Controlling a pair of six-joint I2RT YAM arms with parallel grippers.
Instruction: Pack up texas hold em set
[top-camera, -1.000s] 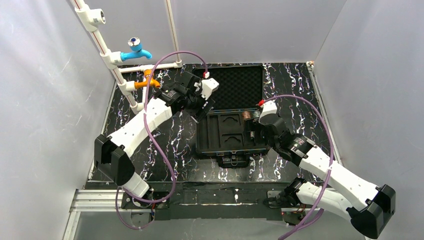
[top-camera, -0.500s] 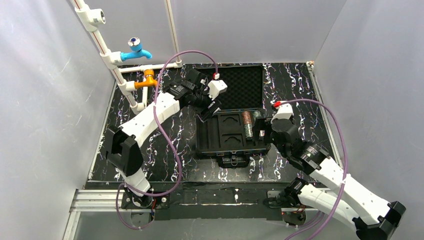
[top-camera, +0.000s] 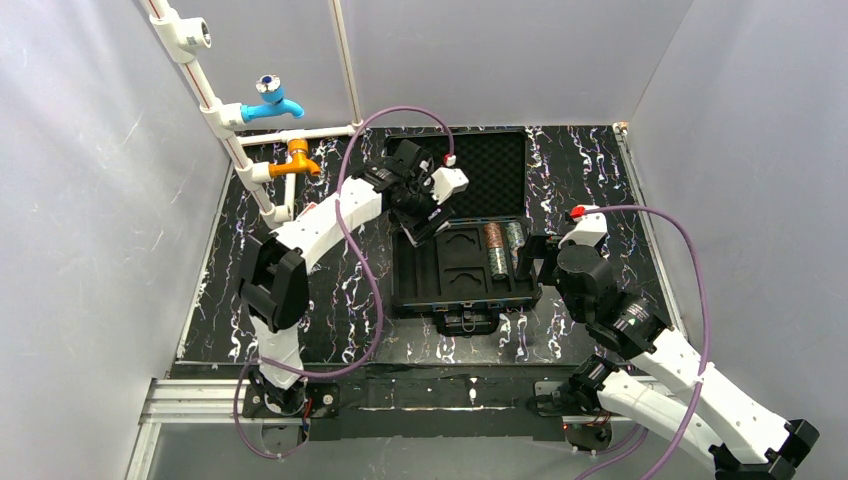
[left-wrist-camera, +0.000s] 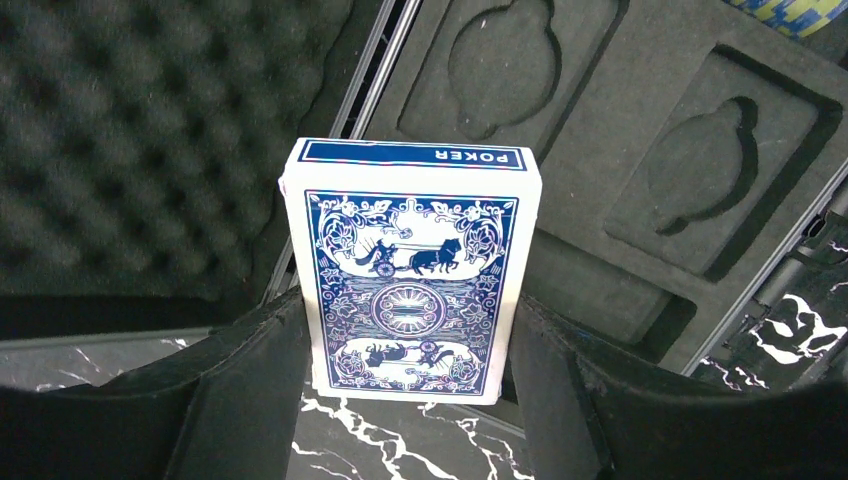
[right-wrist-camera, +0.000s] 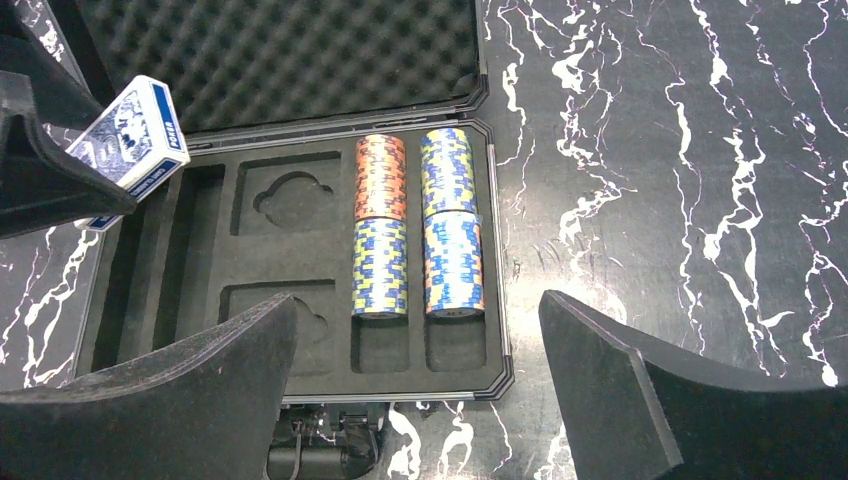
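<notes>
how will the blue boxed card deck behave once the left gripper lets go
The blue boxed card deck looks stiff: its flat faces sit square in the left gripper. Its smooth printed card may slip in a loose grip. Flat-sided, it should lie steady in the black foam-lined case, not roll.

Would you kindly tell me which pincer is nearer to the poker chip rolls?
Right. The right pincer hangs open just beside the chip rolls; the left pincer holds the blue deck over the far left corner of the tray.
</notes>
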